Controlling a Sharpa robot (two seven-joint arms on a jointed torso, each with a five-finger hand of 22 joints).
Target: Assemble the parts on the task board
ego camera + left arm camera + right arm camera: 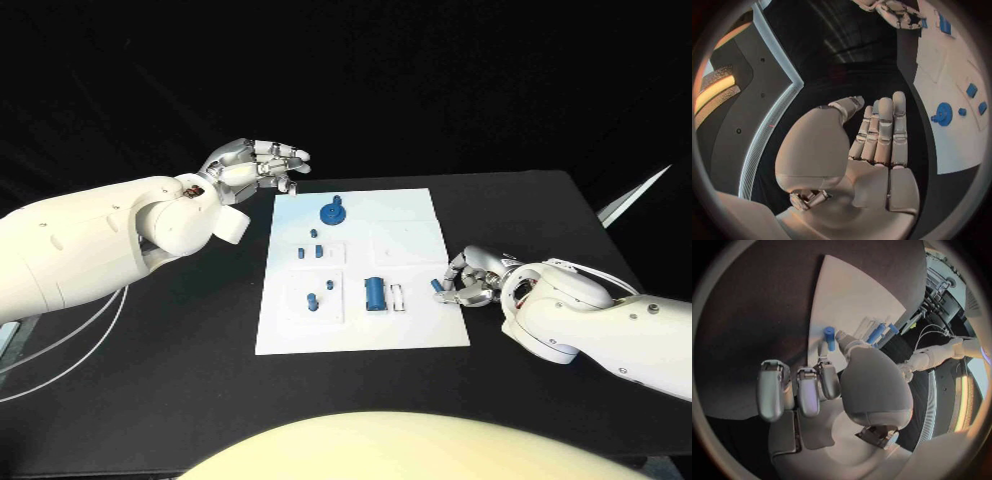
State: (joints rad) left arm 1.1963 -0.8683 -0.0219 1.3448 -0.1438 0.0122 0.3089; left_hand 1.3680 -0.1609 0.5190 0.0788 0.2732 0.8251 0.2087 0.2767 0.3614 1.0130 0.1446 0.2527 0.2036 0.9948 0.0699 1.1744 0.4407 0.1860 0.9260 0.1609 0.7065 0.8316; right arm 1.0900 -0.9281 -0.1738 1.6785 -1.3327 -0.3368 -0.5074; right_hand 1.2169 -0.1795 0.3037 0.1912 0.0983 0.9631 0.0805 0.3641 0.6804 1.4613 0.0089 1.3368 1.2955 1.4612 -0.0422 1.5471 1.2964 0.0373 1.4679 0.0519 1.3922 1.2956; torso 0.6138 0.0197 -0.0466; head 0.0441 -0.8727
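The white task board lies in the middle of the black table. On it are a round blue part at the far end, several small blue pegs and a larger blue cylinder. My left hand hovers off the board's far left corner, fingers straight and holding nothing. My right hand sits at the board's right edge. It pinches a small blue peg between thumb and fingertip, well above the board. The round part lies beyond my left fingertips.
A pale holder lies beside the blue cylinder. Bare black table surrounds the board. A thin pale bar slants at the table's far right edge. Cables trail under my left arm.
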